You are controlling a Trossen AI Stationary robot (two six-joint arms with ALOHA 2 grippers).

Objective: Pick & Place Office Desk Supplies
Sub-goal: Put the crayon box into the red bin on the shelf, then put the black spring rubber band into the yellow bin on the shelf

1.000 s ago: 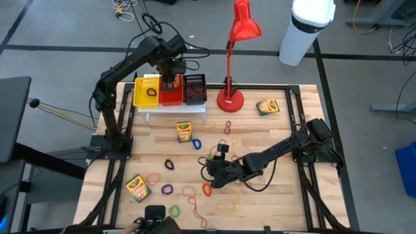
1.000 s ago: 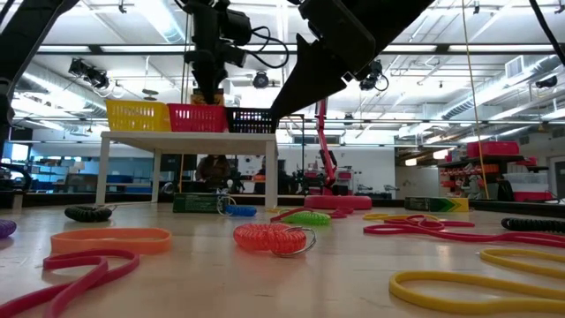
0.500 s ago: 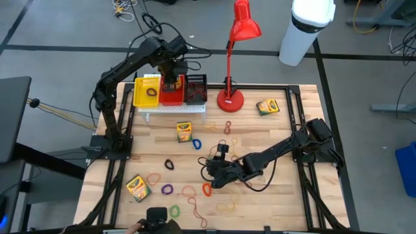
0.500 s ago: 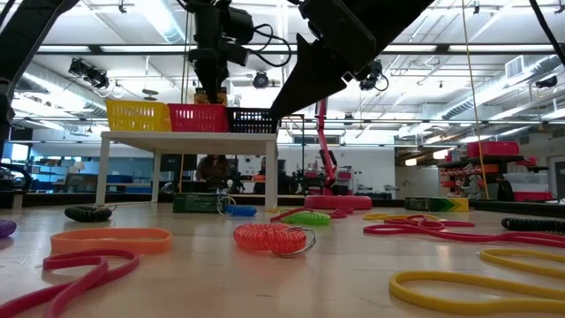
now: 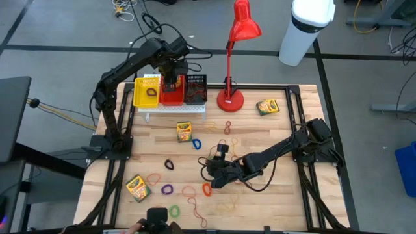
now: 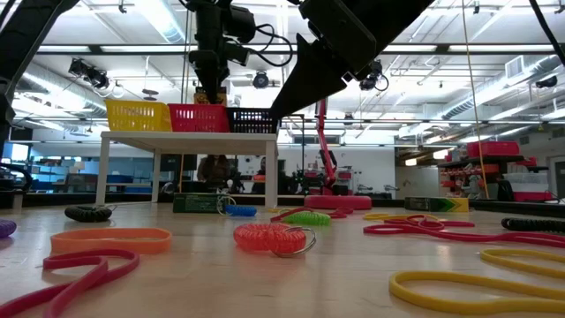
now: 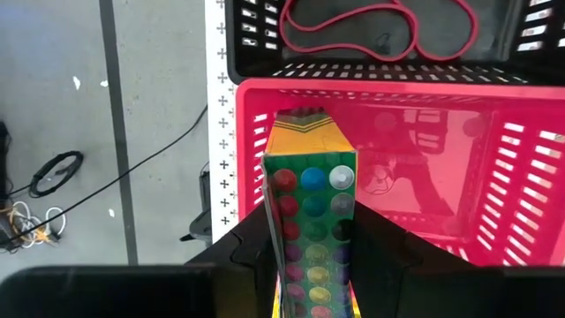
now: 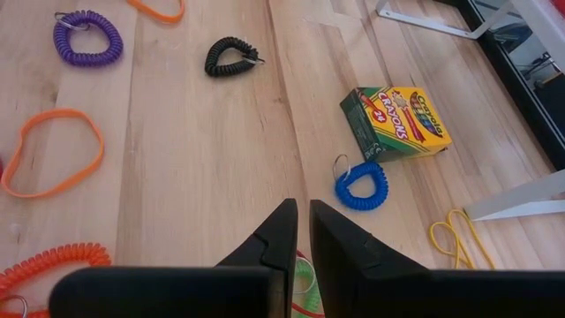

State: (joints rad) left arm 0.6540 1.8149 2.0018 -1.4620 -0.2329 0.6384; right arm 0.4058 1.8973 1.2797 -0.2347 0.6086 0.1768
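Observation:
At the table's far left, my left gripper [image 5: 171, 79] hangs over the red basket [image 7: 424, 132] on the white rack [image 5: 172, 109]. It is shut on a green-and-yellow crayon box [image 7: 309, 194], also in the low view [image 6: 208, 95]. My right gripper [image 5: 209, 183] hovers shut over the table's middle with nothing between its fingers [image 8: 303, 225]. Below it lie a green coil [image 6: 306, 217] and an orange coil [image 5: 207, 190]. Three more crayon boxes lie flat on the wood [image 5: 184, 131], [image 5: 137, 187], [image 5: 267, 106]. Rubber-band loops and coils are scattered around them. My left gripper pinches the crayon box between its two fingers, one on each long side [image 7: 272, 231]. The fingers come from above, pointing steeply down, and lie along the box. The box stands on end over the red basket, its dotted face toward the wrist camera. Whether its lower end [image 7: 300, 119] touches the basket I cannot tell.
A yellow basket [image 5: 146, 91] and a black basket [image 5: 194, 89] flank the red one; the black one holds a red loop [image 7: 371, 26]. A tall red desk lamp [image 5: 229, 97] stands right of the rack. A blue coil [image 8: 360, 184] lies near the middle crayon box.

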